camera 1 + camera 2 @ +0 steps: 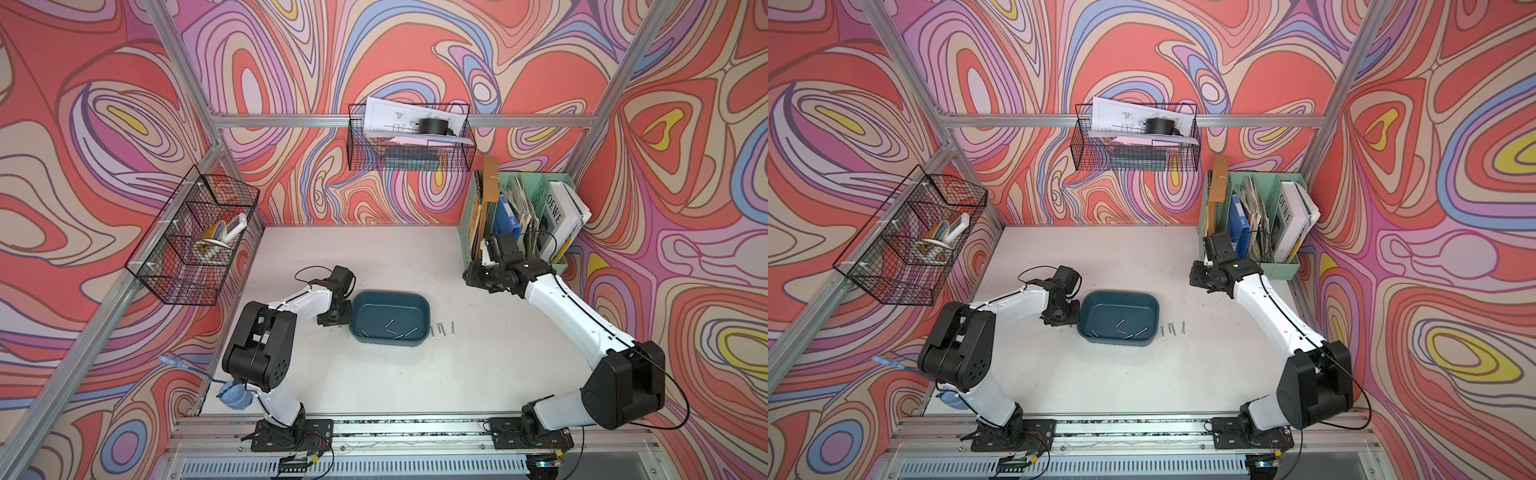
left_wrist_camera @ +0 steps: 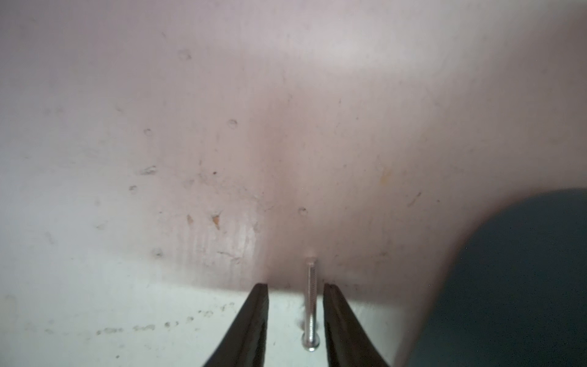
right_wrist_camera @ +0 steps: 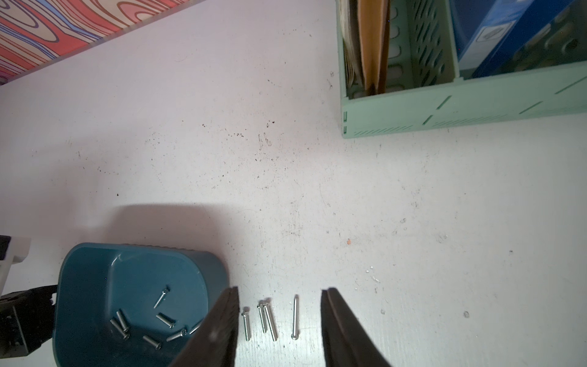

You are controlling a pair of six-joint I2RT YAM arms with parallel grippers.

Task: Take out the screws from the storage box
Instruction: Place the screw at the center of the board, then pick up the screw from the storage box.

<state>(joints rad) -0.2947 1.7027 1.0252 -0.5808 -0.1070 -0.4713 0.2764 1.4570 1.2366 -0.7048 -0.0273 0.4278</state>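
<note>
The left hand (image 2: 295,285) stood open astride a screw (image 2: 309,305) lying on the tabletop (image 2: 158,159) (just beside the storage box (image 2: 524,270)); lifting straight up would probably avoid nudging it.

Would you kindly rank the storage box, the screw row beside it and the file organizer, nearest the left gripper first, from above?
1. storage box, right beside the left gripper in a top view.
2. screw row, past the box.
3. file organizer, back right corner.
</note>
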